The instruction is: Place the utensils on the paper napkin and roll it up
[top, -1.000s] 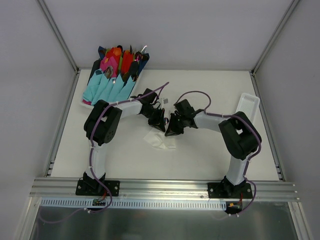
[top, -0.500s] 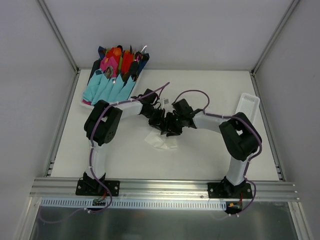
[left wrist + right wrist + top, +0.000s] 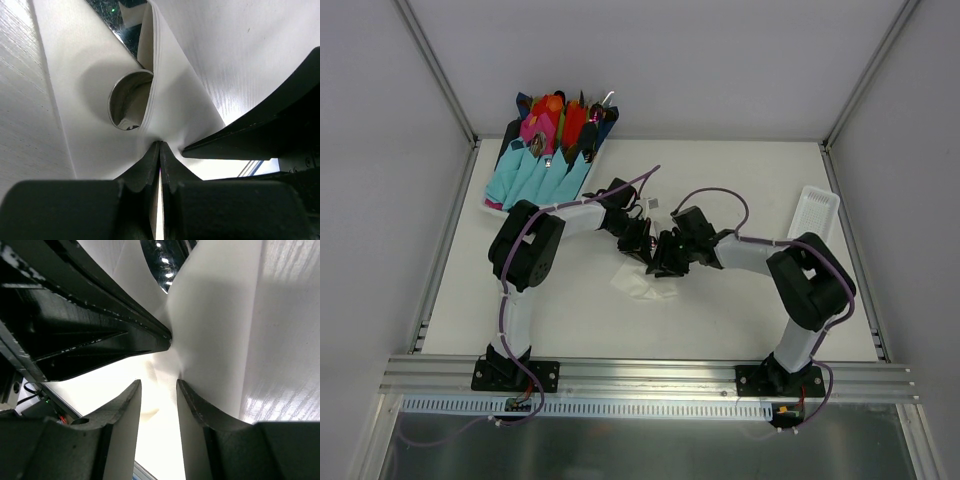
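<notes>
- The paper napkin (image 3: 642,284) lies rumpled in the middle of the table (image 3: 740,320), with bare tabletop on its near and right sides.
- The coloured napkin bundles (image 3: 540,170) at the far left and the white ribbed tray (image 3: 817,212) at the right edge sit well apart from it.
- The left gripper (image 3: 159,147) is clamped tight on a raised fold of napkin. A spoon (image 3: 127,107) has its bowl half tucked under that fold.
- The right gripper (image 3: 157,390), nose to nose with it, stands partly apart over the napkin and grips nothing.
</notes>
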